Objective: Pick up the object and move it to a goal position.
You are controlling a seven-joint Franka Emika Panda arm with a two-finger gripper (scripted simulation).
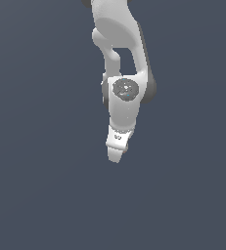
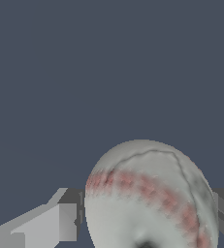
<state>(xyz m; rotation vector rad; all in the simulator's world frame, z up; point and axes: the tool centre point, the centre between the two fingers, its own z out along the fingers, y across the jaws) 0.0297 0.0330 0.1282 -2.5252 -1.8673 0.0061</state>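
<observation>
No container shows in either view; the ground is a plain dark blue-grey floor (image 1: 36,185) with nothing set on it.

In the wrist view the ball (image 2: 150,193) fills the space between the two fingers (image 2: 67,220). It is off-white, with a band of reddish stitch marks curving across its face and a thin dark seam line running over its upper part. One finger shows as a pale block with a grey pad right against one side of the ball; the other finger's grey pad sits against the opposite side. No gap shows between pad and ball on either side, so the jaws are closed on the ball, clamping it across its width. The ball does not bulge past the fingertips toward the floor.

In the exterior view the arm (image 1: 117,29) hangs down from the upper edge, white with dark joints, and ends in the gripper (image 1: 117,151), seen edge-on and tilted a little toward the exterior view's left. From this side the ball itself cannot be made out; the white finger hides it. The gripper tip appears to hang above the floor, though no shadow confirms this.
</observation>
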